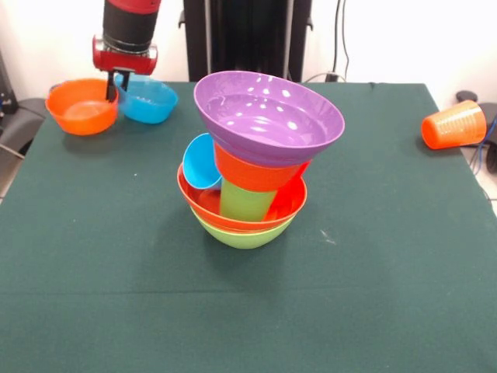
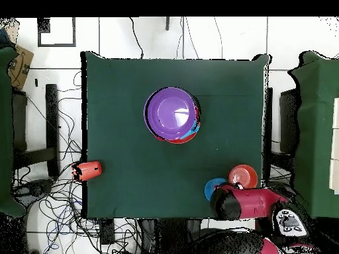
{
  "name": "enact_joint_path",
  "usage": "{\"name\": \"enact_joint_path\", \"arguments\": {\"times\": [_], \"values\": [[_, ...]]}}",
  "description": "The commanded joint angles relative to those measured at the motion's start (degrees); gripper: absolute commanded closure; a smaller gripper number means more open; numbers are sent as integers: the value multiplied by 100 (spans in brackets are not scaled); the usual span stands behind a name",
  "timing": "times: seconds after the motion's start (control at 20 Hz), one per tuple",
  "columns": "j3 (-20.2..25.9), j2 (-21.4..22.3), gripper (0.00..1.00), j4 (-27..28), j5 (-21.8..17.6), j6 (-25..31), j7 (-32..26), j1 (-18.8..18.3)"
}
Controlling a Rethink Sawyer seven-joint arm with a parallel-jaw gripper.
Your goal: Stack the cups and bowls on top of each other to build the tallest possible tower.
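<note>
Here, claw [image 1: 120, 84] between small orange bowl [image 1: 81, 106] and blue bowl [image 1: 149, 99], its grip unclear

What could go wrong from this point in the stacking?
The purple bowl sits tilted atop the tower, so adding weight could tip it. The orange cup lies on its side at the table edge and may roll off. The claw hangs between the small orange bowl and blue bowl, and could knock either.

From my station I see glossy plastic on the purple bowl [image 1: 268, 116] and orange cup [image 1: 453, 124], against the bench's [image 1: 388, 256] matt green cloth.
</note>
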State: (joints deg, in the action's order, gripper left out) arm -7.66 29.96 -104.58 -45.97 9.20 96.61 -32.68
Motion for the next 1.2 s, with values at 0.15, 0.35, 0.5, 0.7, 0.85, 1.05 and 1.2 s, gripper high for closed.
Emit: {"name": "enact_joint_path", "arguments": {"times": [0.15, 0.35, 0.5, 0.7, 0.85, 1.05, 1.2], "values": [[1047, 856, 100, -36, 98, 1259, -960, -117], [1173, 1087, 100, -52, 91, 1547, -1066, -138], [1330, 1292, 100, -106, 124, 1800, -1208, -222], [1652, 1469, 100, -210, 157, 2002, -1459, -483], [1863, 1584, 100, -257, 171, 2157, -1544, -621], [2180, 1772, 100, -358, 263, 2392, -1739, -862], [2491, 1920, 100, -451, 412, 2562, -1925, -1084]]}}
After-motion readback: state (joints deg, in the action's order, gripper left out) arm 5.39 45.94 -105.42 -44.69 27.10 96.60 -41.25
